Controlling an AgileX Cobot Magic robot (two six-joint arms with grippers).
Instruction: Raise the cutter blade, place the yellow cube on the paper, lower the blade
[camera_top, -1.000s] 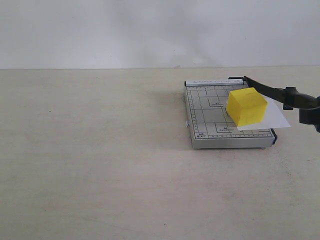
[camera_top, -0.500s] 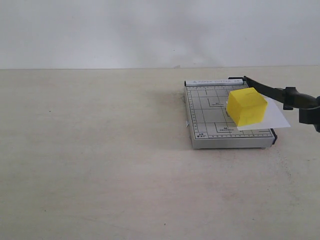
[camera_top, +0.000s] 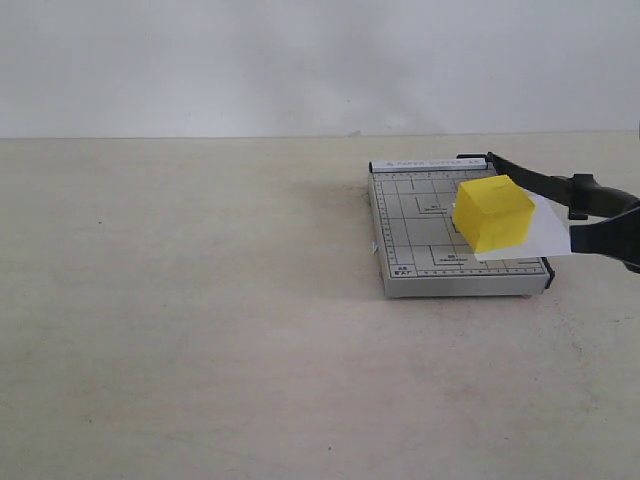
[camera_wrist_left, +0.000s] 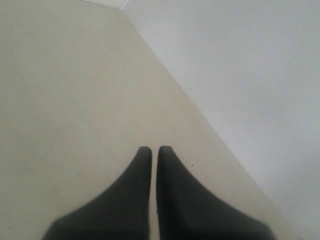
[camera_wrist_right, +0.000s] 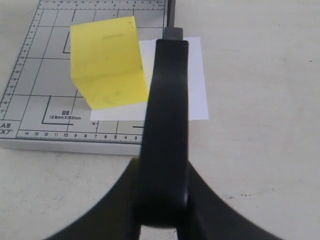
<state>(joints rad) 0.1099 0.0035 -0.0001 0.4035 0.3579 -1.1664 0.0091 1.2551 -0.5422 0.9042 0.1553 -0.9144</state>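
Pale desk (camera_top: 200, 350) against a blank white wall (camera_top: 300, 60). Since half a second ago, the right hand (camera_top: 600, 235) has advanced leftward from the frame edge and now reaches the corner of the paper (camera_top: 555, 235). Cube, paper and blade are unmoved. The cutter blade (camera_top: 530, 180) stands raised at a shallow angle, its thick handle clamped between the right hand's fingers. The yellow cube (camera_top: 492, 212) rests on the paper, over the grey cutter base (camera_top: 420, 230). The exterior frame cuts off the right hand. The left hand (camera_wrist_left: 154, 150) hangs over bare desk, fingers nearly touching, gripping nothing.
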